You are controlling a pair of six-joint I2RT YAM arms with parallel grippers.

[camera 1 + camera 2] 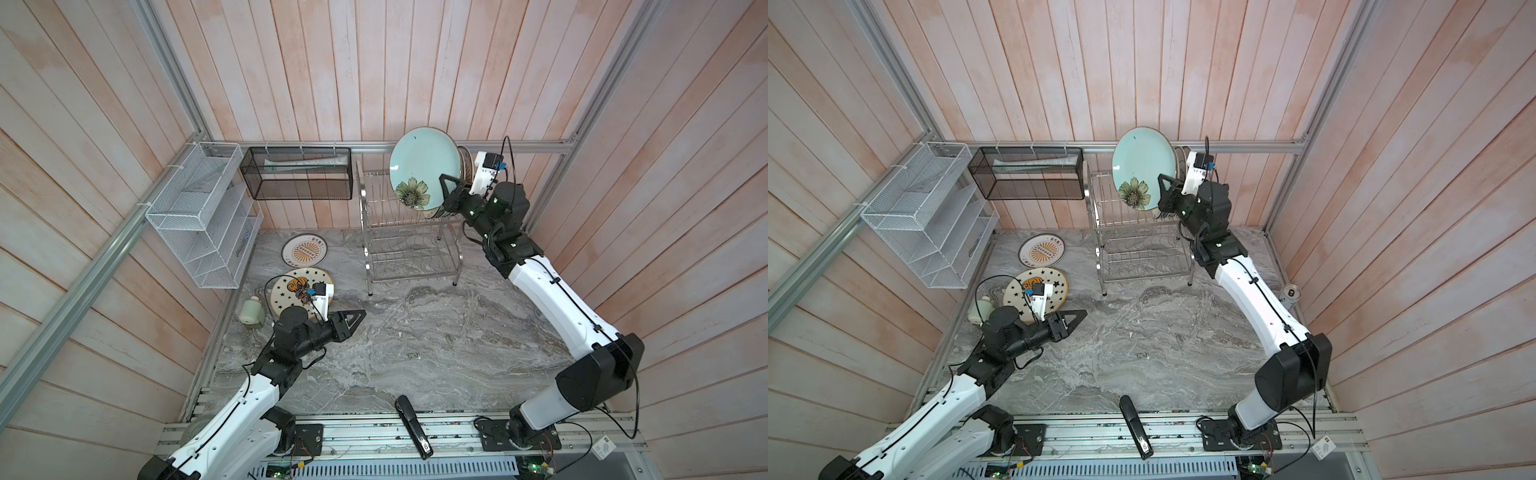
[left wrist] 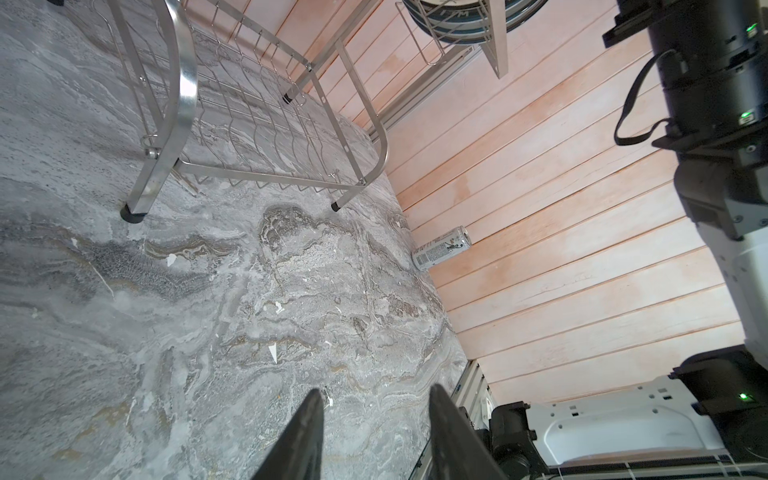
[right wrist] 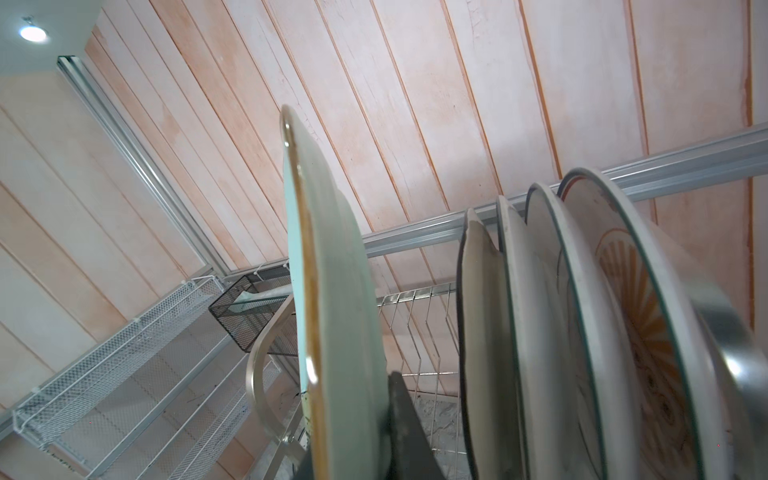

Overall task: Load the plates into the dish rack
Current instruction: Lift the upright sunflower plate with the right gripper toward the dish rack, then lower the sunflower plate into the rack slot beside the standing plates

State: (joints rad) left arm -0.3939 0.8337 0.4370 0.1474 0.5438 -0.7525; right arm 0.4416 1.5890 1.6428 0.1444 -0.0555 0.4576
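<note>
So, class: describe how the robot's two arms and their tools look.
The left arm and right arm have white shells between black joints, with thin black cables running along them. Green lights glow on the right arm's joints. The left tool and right tool have black triangular open-framed fingers; a white camera mount sits behind each.

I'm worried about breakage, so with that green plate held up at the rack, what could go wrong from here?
The right gripper pinches the green plate only by its rim, so it may pivot or slip. Lowered off line, it could knock the racked plates beside it, or miss a slot in the dish rack and drop.
</note>
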